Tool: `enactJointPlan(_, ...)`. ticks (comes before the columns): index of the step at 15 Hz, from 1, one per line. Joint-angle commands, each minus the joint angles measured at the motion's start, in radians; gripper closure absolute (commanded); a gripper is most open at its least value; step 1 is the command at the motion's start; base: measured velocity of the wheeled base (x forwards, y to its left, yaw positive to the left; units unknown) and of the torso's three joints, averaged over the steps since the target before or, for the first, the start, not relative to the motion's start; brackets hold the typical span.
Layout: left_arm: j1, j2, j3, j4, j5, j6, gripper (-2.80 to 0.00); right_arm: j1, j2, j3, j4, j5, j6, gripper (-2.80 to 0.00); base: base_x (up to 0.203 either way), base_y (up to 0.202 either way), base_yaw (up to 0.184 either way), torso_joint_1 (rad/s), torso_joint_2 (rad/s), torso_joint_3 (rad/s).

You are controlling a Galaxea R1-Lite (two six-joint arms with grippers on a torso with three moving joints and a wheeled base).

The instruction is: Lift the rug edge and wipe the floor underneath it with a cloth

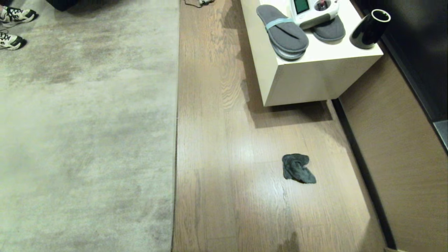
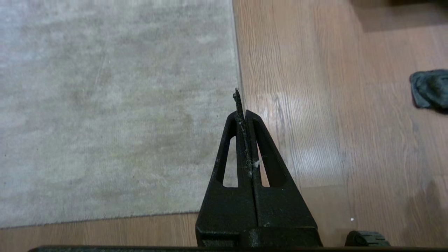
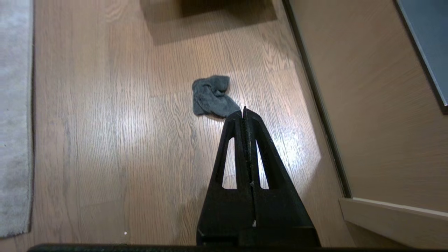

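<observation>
Nothing of the task is begun yet — both arms hang parked above the floor, outside the head view. The left end effector [image 2: 242, 105] has its black fingers pressed together and empty, and in its wrist view its tip lines up with the straight border of the pale grey-beige mottled short-pile rug [image 1: 175, 105]. The right end effector [image 3: 245, 113] is likewise closed and holds nothing, poised over the light brown oak-look plank floor [image 1: 217, 147] near the small crumpled dark grey fabric cloth [image 1: 298, 168].

That cloth lies on bare planks, well apart from the rug edge, between it and the brown wall panel [image 1: 395, 147]. The rug lies flat, its edge down all along.

I judge the first move to be a reach for the cloth: the right end effector must open, come down and pinch the soft folds against the hard floor, while the left takes the rug border.

Nearby stands a cream box-shaped desk [image 1: 315, 77] carrying grey slippers [image 1: 281, 31], a white device [image 1: 313, 10] and a black cup [image 1: 369, 28] — close to the cloth but not over it. A person's sneakers [image 1: 12, 28] rest on the rug's far side.
</observation>
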Motion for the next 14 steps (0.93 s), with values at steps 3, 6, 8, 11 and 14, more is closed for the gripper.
enactJointPlan(3, 0.000, 0.001, 0.000, 0.000, 0.000, 0.003, 0.00, 0.000, 0.002, 0.000, -0.001, 0.000, 0.000, 0.00, 0.000, 0.000, 0.000, 0.002, 0.00, 0.200)
enactJointPlan(6, 0.000, 0.001, 0.000, 0.000, 0.000, 0.003, 0.00, 0.000, 0.002, 0.000, 0.000, 0.000, 0.000, 0.00, 0.000, 0.000, 0.000, 0.005, 0.00, 0.201)
enactJointPlan(8, 0.000, 0.001, 0.000, 0.000, 0.000, 0.004, 0.00, 0.000, 0.002, 0.000, -0.001, 0.000, 0.000, 0.00, 0.000, 0.000, 0.000, 0.001, 0.00, 0.200)
enactJointPlan(11, 0.000, 0.001, 0.000, 0.000, 0.000, 0.004, 0.00, 0.000, 0.002, 0.000, -0.001, 0.000, 0.000, 0.00, 0.000, 0.000, 0.000, 0.005, 0.01, 0.205)
enactJointPlan(14, 0.000, 0.001, 0.000, 0.000, 0.000, 0.004, 0.00, 0.000, 0.002, 0.000, -0.001, 0.000, 0.000, 0.00, 0.000, 0.000, 0.000, 0.000, 0.00, 0.202)
